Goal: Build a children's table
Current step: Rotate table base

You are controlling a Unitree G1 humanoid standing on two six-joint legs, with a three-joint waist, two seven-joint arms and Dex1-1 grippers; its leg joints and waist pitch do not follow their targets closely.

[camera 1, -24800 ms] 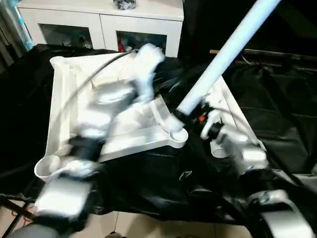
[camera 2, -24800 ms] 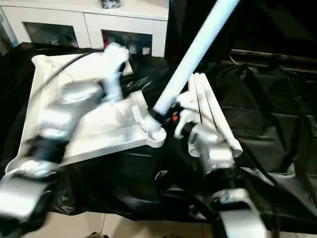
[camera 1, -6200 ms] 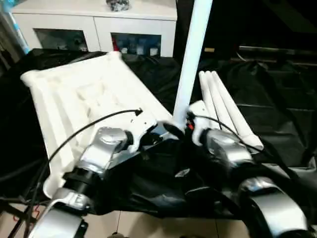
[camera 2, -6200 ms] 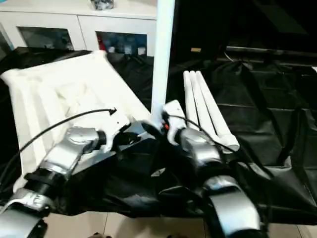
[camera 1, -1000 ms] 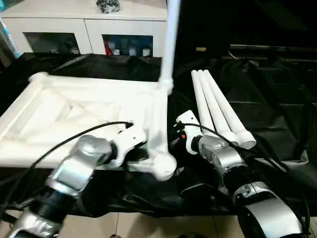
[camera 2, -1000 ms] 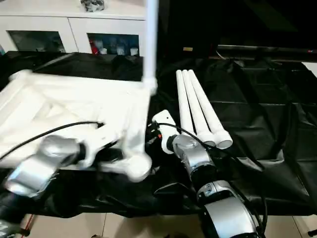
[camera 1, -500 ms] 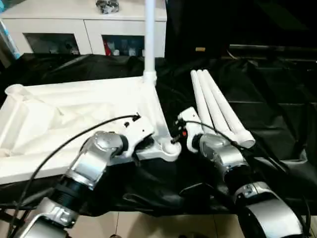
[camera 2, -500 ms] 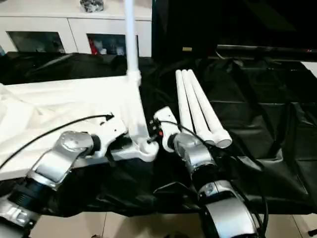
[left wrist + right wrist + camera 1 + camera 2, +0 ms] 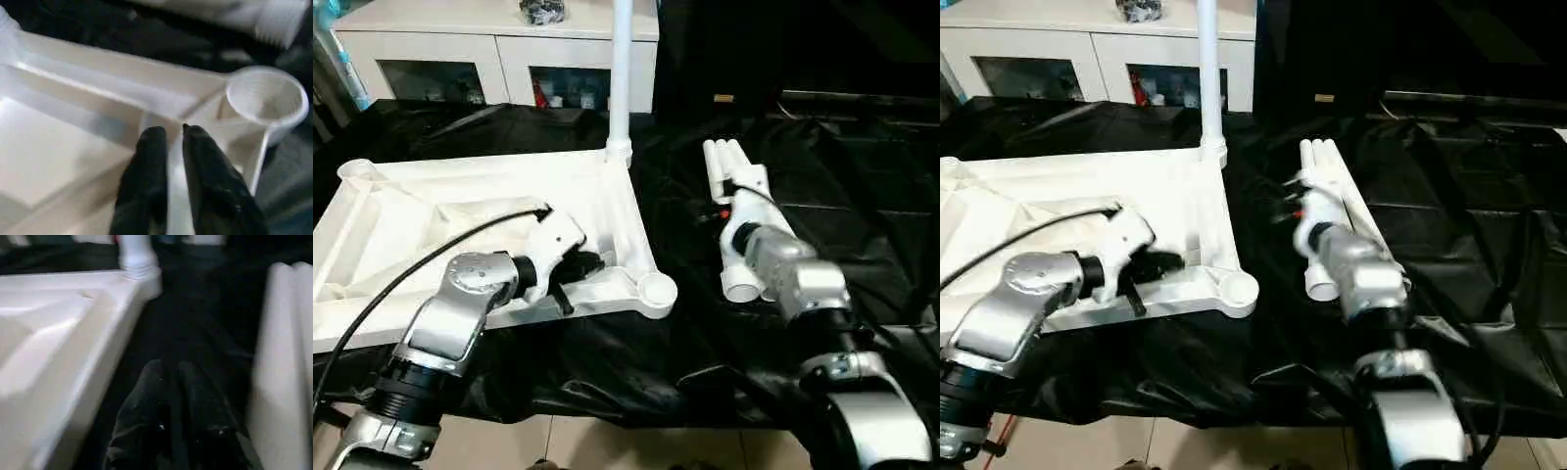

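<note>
One tabletop point(image 9: 480, 206) upside down on black sheet point(image 9: 862, 215), one leg point(image 9: 621, 69) upright in far corner socket; three legs point(image 9: 734, 211) loose beside right gripper point(image 9: 168, 382), jaws nearly closed, empty; left gripper point(image 9: 168, 134) slightly parted over tabletop rib, beside one empty socket point(image 9: 266, 98)

Two black gripper fingers point(image 9: 166, 406) rise from the near edge, almost together with a thin gap between them, hovering over black sheeting point(image 9: 195, 323). To one side lies the white tabletop point(image 9: 58, 347), underside up, its raised rim running away to a corner where an upright white leg point(image 9: 136, 252) stands. On the other side, loose white legs point(image 9: 283, 367) lie close beside the fingers
</note>
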